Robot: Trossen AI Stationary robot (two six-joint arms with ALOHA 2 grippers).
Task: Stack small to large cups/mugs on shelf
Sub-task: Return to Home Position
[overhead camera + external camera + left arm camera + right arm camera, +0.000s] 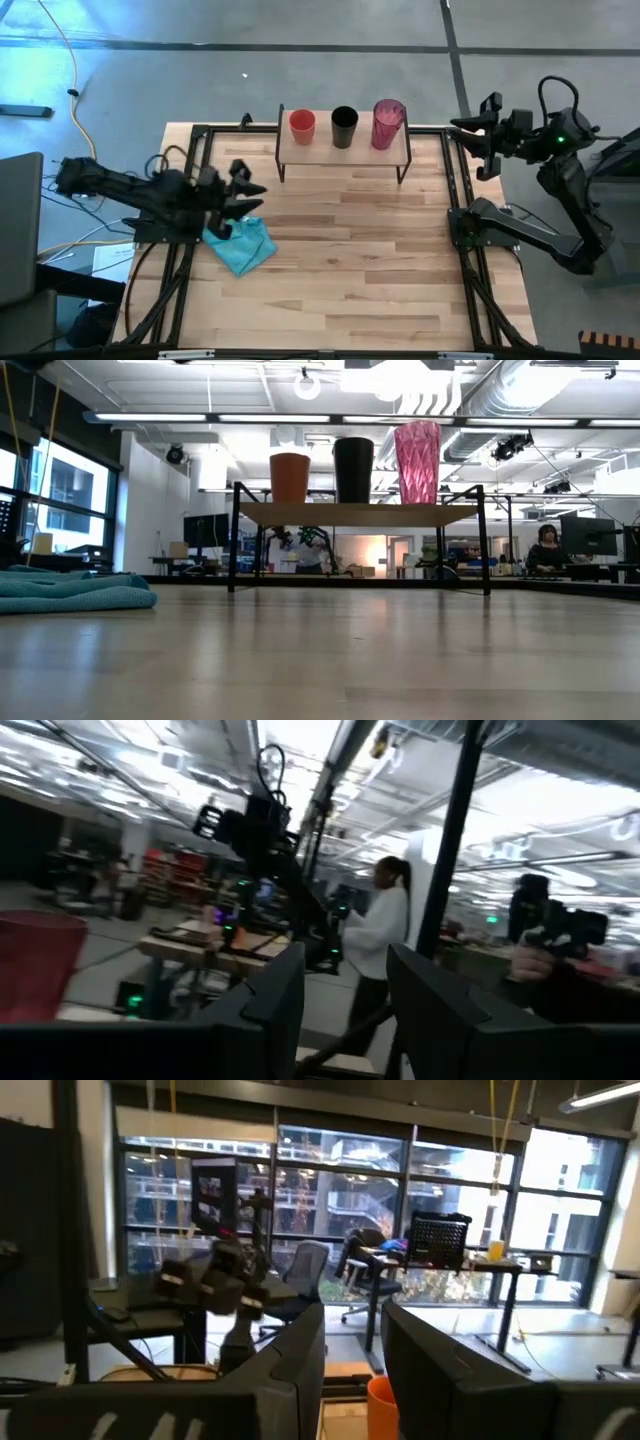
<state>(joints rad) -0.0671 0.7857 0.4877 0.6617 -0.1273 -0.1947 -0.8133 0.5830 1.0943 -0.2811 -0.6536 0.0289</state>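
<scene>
Pink ribbed tumbler (388, 123), shelf (320, 152) right end: I judge light, slick, tippy; grasp mid-body. Left gripper (252, 197) by cloth (243, 245), right gripper (468, 135) far right: fingers parted, empty.

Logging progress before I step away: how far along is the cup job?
Placing looks done: the orange cup, black cup and pink tumbler stand on the shelf in a row, shortest to tallest. Nothing is in hand: the left hand is open near the blue cloth, the right hand open by the table's far right corner. Left, probably, is only parking both arms.
</scene>
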